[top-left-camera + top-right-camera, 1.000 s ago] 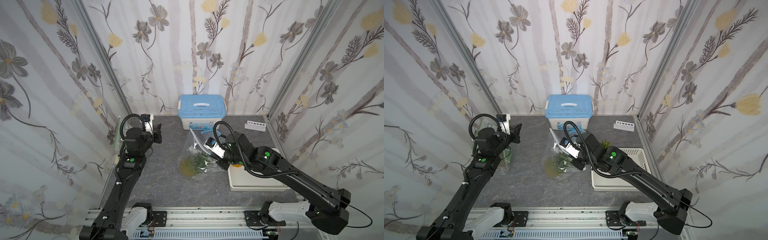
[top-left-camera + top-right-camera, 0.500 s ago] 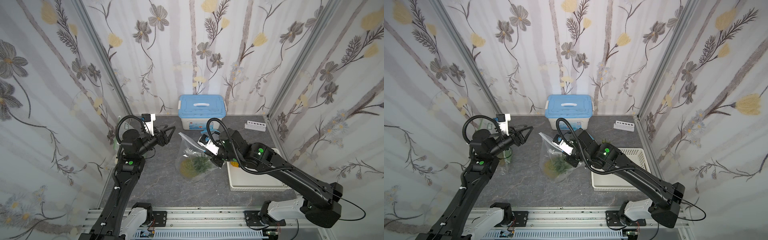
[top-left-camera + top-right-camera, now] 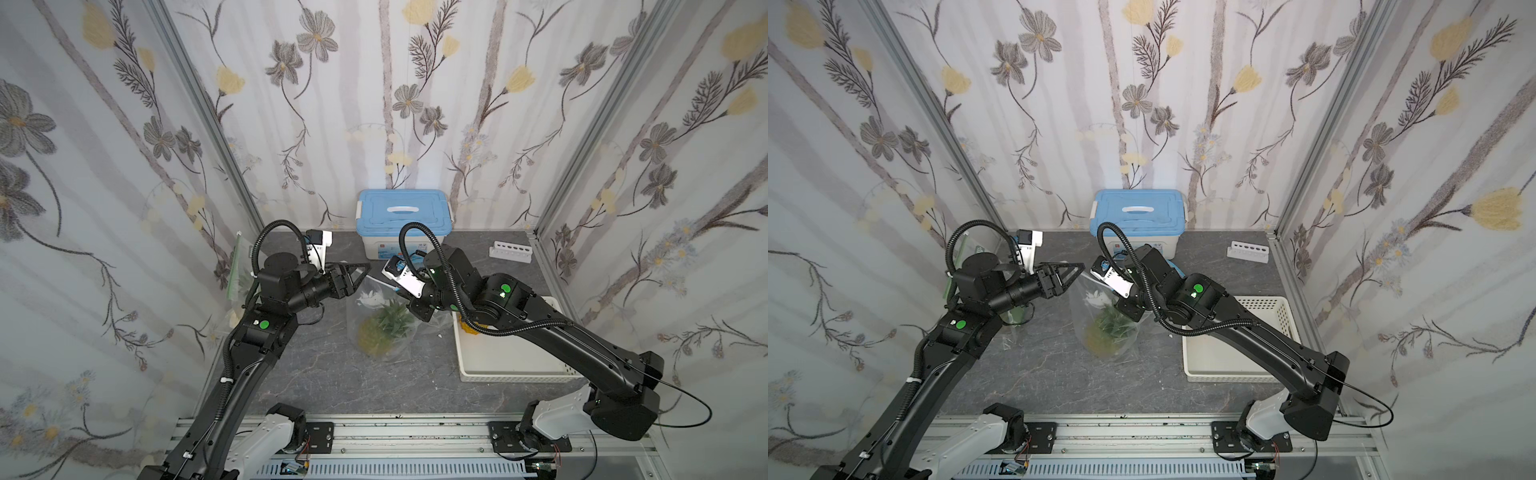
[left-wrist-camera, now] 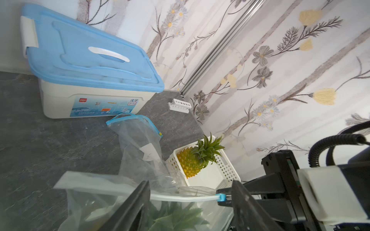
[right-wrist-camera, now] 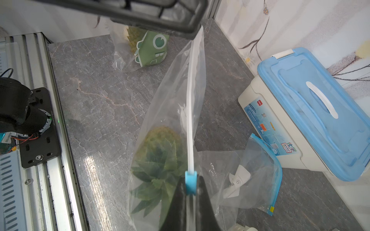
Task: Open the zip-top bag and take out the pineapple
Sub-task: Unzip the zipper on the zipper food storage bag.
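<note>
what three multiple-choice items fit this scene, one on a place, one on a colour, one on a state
1. Where is the unbagged pineapple?
A) in the white basket
B) on the blue box
C) on the bare tabletop

2. What colour is the slider on the lifted bag?
A) red
B) green
C) blue

3. What is the right gripper doing?
A) hanging open
B) shut on the slider
C) shut on pineapple leaves

Answers:
1 A, the left wrist view shows it lying inside the basket.
2 C, the right wrist view shows the slider bright blue.
3 B, its jaws pinch the slider at the end of the zip.
</note>
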`<action>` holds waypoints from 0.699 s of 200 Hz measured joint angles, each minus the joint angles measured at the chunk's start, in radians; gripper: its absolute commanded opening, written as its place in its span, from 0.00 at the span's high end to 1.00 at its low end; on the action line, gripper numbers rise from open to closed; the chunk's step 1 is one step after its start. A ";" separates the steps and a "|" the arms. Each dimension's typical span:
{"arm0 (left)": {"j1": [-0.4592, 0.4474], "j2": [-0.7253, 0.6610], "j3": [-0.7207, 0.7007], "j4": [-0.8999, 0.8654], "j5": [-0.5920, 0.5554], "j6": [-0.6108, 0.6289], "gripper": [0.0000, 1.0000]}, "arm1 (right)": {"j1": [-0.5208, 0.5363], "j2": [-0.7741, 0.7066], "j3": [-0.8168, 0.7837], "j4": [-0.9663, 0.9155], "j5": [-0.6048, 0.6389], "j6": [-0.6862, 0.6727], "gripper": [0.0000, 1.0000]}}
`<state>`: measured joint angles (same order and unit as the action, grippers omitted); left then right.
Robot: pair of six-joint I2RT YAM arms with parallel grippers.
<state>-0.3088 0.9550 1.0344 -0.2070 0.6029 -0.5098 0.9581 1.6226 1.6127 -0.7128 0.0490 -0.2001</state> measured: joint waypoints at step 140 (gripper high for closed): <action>-0.060 0.061 0.020 -0.184 -0.275 -0.049 0.31 | 0.037 0.058 0.049 0.022 0.051 -0.008 0.97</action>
<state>-0.3687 1.0161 1.0542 -0.3912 0.3283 -0.5587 0.9947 1.6806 1.6615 -0.6910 0.1005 -0.2077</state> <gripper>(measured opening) 0.693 0.063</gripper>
